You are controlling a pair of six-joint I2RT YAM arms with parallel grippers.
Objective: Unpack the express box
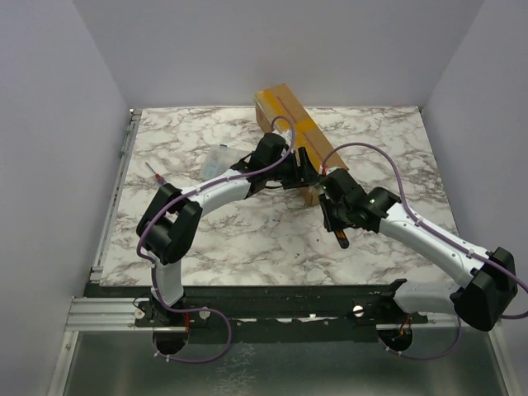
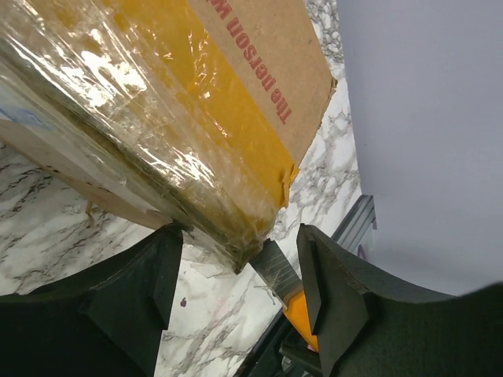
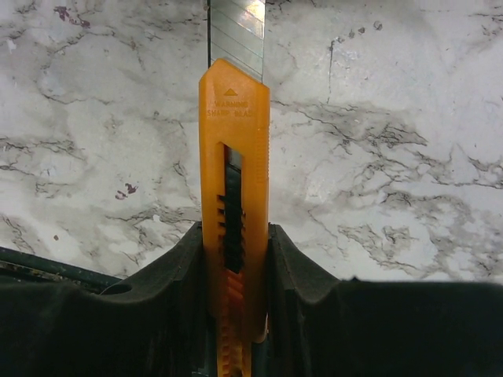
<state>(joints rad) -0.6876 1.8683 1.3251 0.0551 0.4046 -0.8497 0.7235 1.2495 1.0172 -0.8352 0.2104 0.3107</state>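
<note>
The express box (image 1: 290,124) is a long brown carton with a yellow-tan tape strip, lying diagonally at the back of the table. In the left wrist view its taped near corner (image 2: 196,118) with red print fills the top. My left gripper (image 1: 304,172) is open, its fingers either side of that corner (image 2: 236,275). My right gripper (image 1: 332,206) is shut on an orange utility knife (image 3: 233,157) with the blade out. The blade tip (image 2: 275,263) touches the box's near corner.
A small clear plastic case (image 1: 216,157) lies left of the box, behind the left arm. A thin red-tipped tool (image 1: 157,175) lies near the table's left edge. A metal rail (image 1: 111,206) runs along that edge. White walls stand close on three sides.
</note>
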